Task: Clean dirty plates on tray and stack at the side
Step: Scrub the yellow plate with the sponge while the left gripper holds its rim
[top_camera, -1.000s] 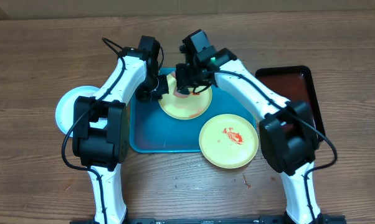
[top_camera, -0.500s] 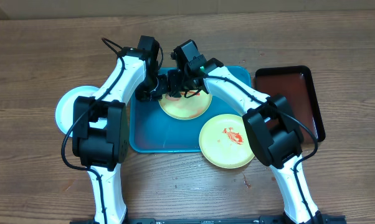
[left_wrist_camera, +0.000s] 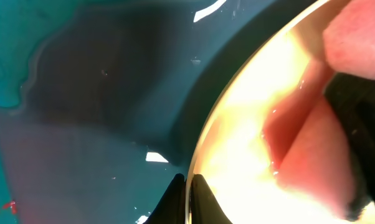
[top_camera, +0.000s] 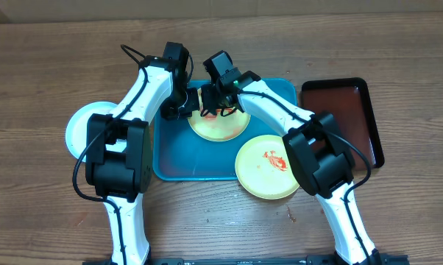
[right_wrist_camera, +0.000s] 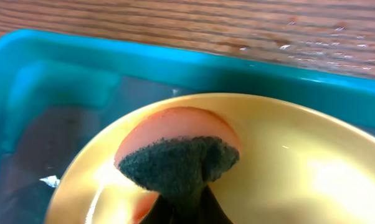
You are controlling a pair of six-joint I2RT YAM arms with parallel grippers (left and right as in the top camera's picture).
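Mid-job, approx 1/3: white plate aside on surface, beside tray; right pincer clamped on sponge, wiping yellow plate in tray, w/ left pincer nipping its rim. Smeared plate not yet done.

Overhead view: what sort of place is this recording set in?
Likely a lab tabletop staged for dishwashing practice: a bare wooden table, a turquoise tray holding a yellow-green plate, and a sponge pressed on it.
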